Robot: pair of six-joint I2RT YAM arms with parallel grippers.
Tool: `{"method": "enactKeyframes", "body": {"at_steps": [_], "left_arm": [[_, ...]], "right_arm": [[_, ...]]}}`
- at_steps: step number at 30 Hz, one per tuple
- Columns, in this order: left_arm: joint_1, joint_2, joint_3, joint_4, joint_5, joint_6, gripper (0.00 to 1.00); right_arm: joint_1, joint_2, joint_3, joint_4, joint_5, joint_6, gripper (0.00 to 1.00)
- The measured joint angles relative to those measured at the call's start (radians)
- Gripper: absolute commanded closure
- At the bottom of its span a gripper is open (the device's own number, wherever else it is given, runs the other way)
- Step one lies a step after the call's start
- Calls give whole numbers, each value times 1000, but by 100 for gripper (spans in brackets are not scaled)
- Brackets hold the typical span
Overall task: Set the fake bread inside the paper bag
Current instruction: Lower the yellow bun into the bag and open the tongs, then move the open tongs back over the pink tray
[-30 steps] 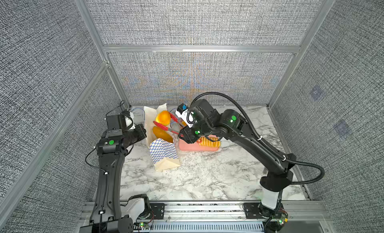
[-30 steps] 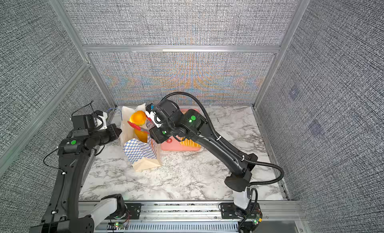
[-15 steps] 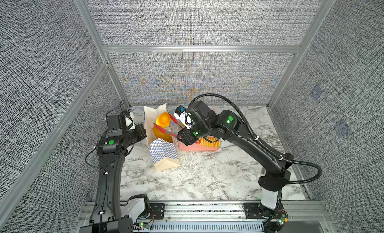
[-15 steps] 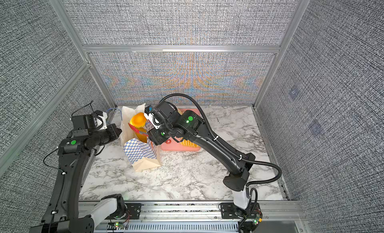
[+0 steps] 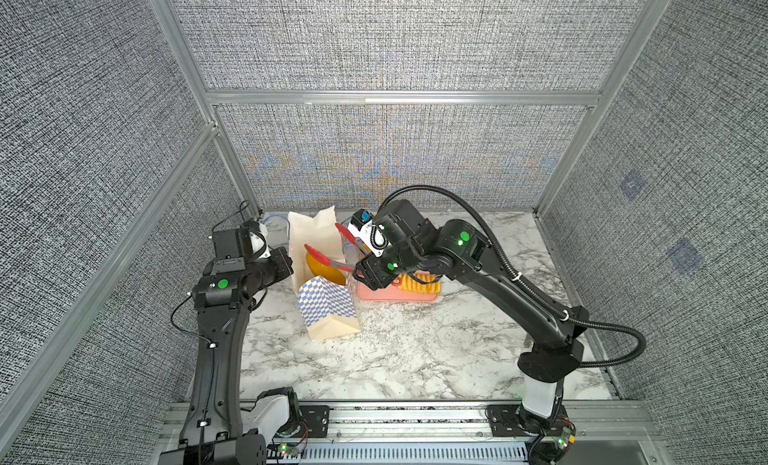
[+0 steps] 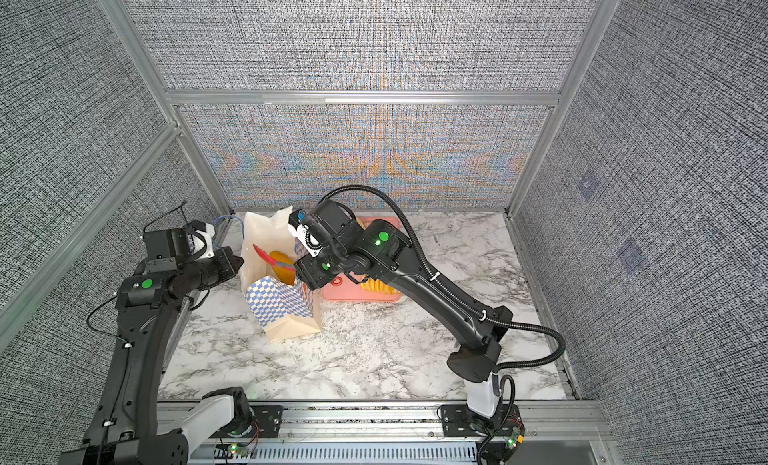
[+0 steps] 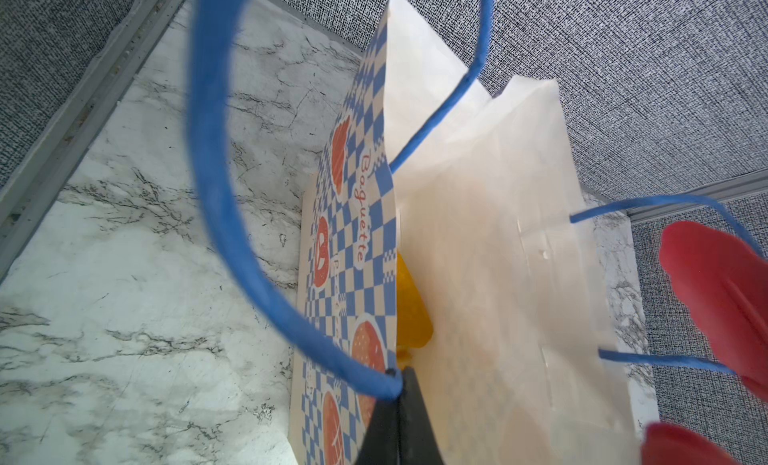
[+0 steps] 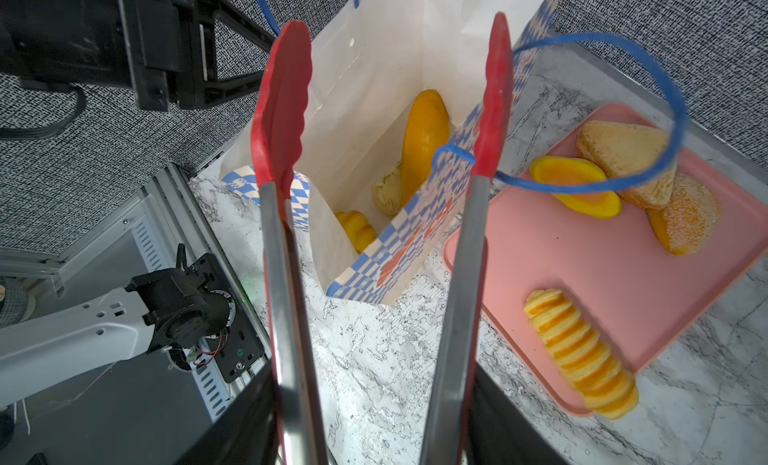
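The paper bag (image 5: 328,313) (image 6: 282,305) (image 8: 365,110) stands open at the back left. My left gripper (image 5: 289,263) (image 6: 239,261) (image 7: 401,384) is shut on its rim beside a blue handle. My right gripper (image 5: 363,272) (image 6: 305,272) (image 8: 374,400) is part open, holding the red tongs (image 5: 328,259) (image 8: 282,110), whose tips stand apart and empty over the bag's mouth. Fake bread lies inside the bag: a long orange loaf (image 8: 424,139) (image 5: 322,272), a pale bun (image 8: 386,188) and a ridged roll (image 8: 357,230).
A pink tray (image 8: 582,242) (image 5: 374,294) lies right of the bag. It bears a ridged roll (image 8: 582,350), a triangular piece (image 8: 623,151), an orange oval piece (image 8: 577,184) and a sugared half-round (image 8: 685,218). The bag's far blue handle (image 8: 665,89) loops over the tray.
The tongs' tips have spread apart. The round orange piece that sat between them at the bag's mouth now lies lower inside the bag. The left arm has not moved.
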Motion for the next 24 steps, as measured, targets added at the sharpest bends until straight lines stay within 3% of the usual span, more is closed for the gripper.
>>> {"method": "enactKeyframes", "body": {"at_steps": [13,24], "left_arm": [[0,3,0,2,0,0,100],[0,3,0,2,0,0,100]], "right_arm": [[-14,-112,-62,11,89,-12,36],[-173,-297,-286,89,93,11,37]]}}
